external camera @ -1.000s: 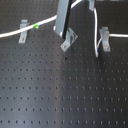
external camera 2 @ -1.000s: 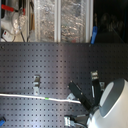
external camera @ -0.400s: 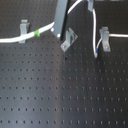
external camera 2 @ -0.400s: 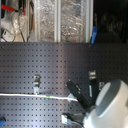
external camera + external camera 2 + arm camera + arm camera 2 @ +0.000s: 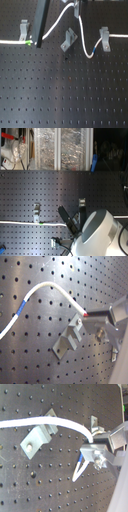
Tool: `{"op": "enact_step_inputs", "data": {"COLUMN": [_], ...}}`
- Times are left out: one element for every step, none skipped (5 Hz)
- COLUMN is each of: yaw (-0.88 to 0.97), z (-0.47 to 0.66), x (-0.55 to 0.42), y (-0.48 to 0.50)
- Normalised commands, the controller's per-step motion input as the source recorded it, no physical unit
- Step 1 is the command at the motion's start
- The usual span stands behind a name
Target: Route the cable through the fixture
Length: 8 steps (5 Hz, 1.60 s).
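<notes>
Compared with the earlier pictures, the green band has moved right up against the left-hand clip, and the cable now makes a high loop.

In the first exterior view, the cable (image 5: 59, 22) comes in from the left across the tabletop (image 5: 65, 90), passes the green band (image 5: 30, 42), rises up to the tool, then hangs down to the blue band (image 5: 92, 51). I count three metal clips: one (image 5: 23, 30) on the first exterior view's left, one (image 5: 69, 40) in the middle, one (image 5: 104, 39) further along. The cord appears to touch the first and third; the middle one looks empty, so I judge the routing about half done.

In the second exterior view, the cable (image 5: 30, 222) lies straight past a clip (image 5: 36, 212); the arm's body (image 5: 97, 235) hides the rest.

In the first wrist view, the tool (image 5: 92, 314) is closed on the cable (image 5: 50, 287), just above a clip (image 5: 71, 336).

In the second wrist view, two clips show, and the blue band (image 5: 80, 459) hangs below the pinched cord.
</notes>
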Motion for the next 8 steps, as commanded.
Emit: {"op": "enact_step_inputs", "data": {"yaw": [-0.37, -0.55, -0.01, -0.32, 0.0, -0.01, 0.0, 0.07], "z": [0.24, 0.17, 0.04, 0.44, 0.0, 0.0, 0.29, -0.01], "x": [-0.499, -0.368, -0.036, -0.189, 0.009, -0.004, -0.117, -0.046], "y": [-0.112, -0.078, -0.056, -0.323, -0.005, -0.008, -0.232, 0.024]}}
